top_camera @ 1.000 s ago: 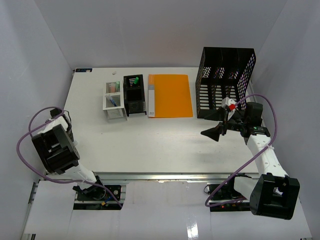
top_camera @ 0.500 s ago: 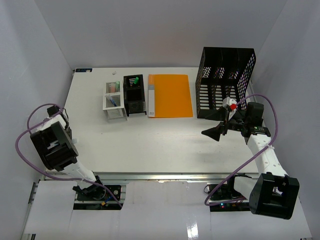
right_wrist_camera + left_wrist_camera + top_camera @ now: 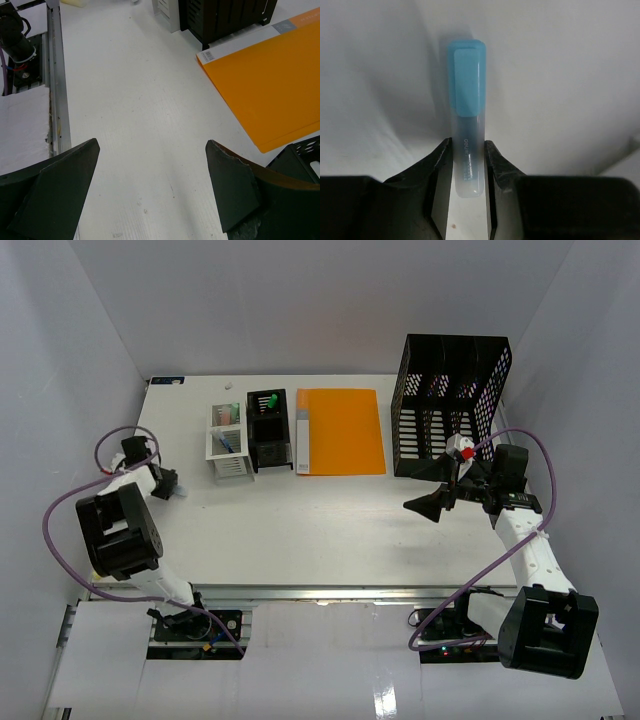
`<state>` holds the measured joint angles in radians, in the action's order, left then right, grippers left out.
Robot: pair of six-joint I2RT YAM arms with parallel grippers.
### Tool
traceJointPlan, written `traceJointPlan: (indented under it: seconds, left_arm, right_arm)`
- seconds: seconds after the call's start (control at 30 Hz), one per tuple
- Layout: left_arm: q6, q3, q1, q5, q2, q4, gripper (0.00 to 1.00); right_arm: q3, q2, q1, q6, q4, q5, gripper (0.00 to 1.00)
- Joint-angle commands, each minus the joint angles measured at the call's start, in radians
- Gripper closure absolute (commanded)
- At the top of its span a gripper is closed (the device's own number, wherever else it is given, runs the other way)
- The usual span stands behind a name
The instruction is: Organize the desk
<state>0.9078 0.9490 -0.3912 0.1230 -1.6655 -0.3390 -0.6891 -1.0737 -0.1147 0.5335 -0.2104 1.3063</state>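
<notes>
Worktop (image 3: 300, 530): white, rectangular, walled in by plain white walls (image 3: 300, 300) on the left, far and right sides. A metal rail (image 3: 330, 592) runs along its near edge, where both arm bases are mounted.

Left end effector (image 3: 170, 485): over the left edge of the worktop, about level with the row of holders. In the wrist view it (image 3: 466, 200) is clenched on a translucent marker (image 3: 466, 150). Both fingers press the barrel's lower part, and the light-blue cap (image 3: 466, 75) sticks out beyond the fingertips. I cannot tell whether the marker touches the surface behind it.

Right end effector (image 3: 432, 487): by the right edge, just in front of the black mesh rack (image 3: 455, 405). It is released, with the jaws spread wide and nothing between them. The wrist view (image 3: 145, 190) shows only bare worktop (image 3: 140, 100) in the gap.

Along the far edge, left to right:
- White organiser (image 3: 227, 443), with a small blue item inside.
- Black pen pot (image 3: 268, 430), touching the organiser's right side, with a green-tipped item standing in it.
- Orange folder (image 3: 342, 430), lying flat just beside the pot with its grey spine toward the pot.
- Black mesh rack, upright in the far right corner and apart from the folder.

Right wrist view: the folder (image 3: 270, 85) lies to the right, the pot (image 3: 225, 17) at the top and the rail (image 3: 55, 100) down the left.
</notes>
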Motion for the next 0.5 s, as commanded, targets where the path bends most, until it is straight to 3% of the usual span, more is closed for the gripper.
traceJointPlan:
  seconds: [0.0, 0.13, 0.3, 0.47]
  left_arm:
    - [-0.215, 0.012, 0.061, -0.142, 0.104, 0.156, 1.00]
    - [-0.333, 0.037, 0.064, -0.199, 0.177, 0.234, 1.00]
    - [-0.453, 0.022, 0.076, -0.418, 0.242, 0.440, 1.00]
    - [-0.499, 0.040, 0.133, -0.645, 0.205, 0.650, 1.00]
  right_arm:
    - [-0.001, 0.008, -0.009, 0.002, 0.001, 0.031, 0.07]
    - [-0.003, 0.011, -0.011, 0.000, 0.000, 0.037, 0.07]
    - [-0.003, 0.014, -0.011, -0.001, 0.000, 0.044, 0.07]
    - [-0.004, 0.017, -0.011, -0.001, 0.000, 0.049, 0.07]
